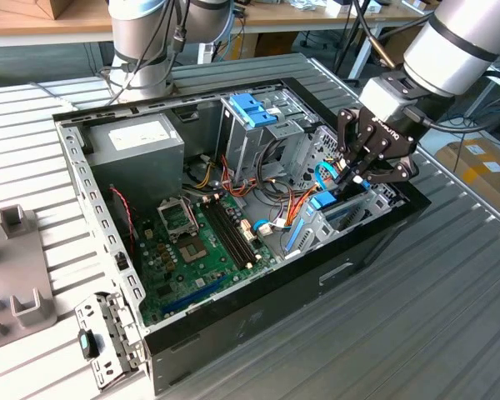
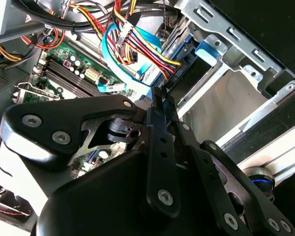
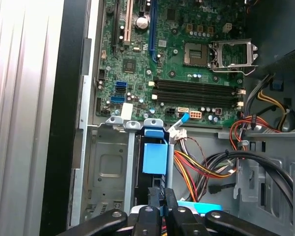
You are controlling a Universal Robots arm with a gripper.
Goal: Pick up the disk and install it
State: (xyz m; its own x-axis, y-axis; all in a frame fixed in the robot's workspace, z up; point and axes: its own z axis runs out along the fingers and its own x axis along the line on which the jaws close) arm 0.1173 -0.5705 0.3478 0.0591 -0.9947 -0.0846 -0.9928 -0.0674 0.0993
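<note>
The claw is closed on the rear edge of the disk, which stands on edge, already partly inside the drive bay of the open computer case. To do it well, I think, keep the disk's blue rails aligned with the bay's guides (cables crowd close).

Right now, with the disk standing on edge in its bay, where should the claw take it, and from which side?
Probably by the upper edge of the disk, on its blue carrier, coming straight down from above. The metal bay walls cover its broad faces and cables crowd the motherboard side. The claw is shut on that edge.
</note>
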